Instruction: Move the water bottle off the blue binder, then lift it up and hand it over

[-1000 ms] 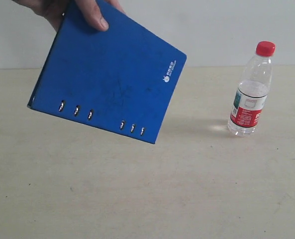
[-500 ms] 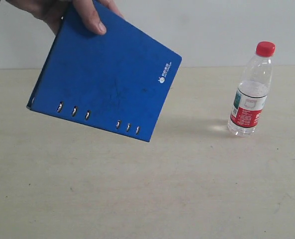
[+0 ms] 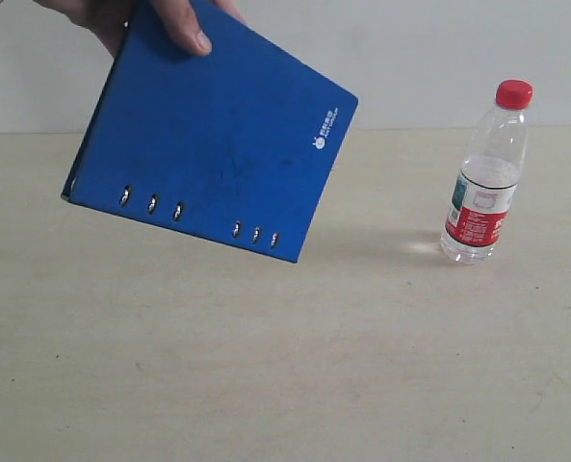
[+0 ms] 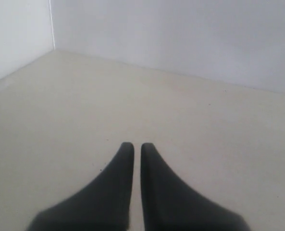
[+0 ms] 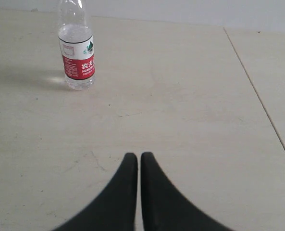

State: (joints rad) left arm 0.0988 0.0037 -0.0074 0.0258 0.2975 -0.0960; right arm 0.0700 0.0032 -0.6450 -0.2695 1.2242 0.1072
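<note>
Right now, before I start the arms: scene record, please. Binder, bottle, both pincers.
blue binder: held in the air by a person's hand, tilted, slotted edge lowest
water bottle: upright on the table, red cap on, to the right of the binder, not touching it
bottle on binder: no
left pincer: shut, empty, only bare table ahead
right pincer: shut, empty, bottle in its view, well apart from it

Blue binder (image 3: 218,144), white logo; clear bottle (image 3: 484,173), red cap, red/white/green label; beige table (image 3: 362,366).
</note>
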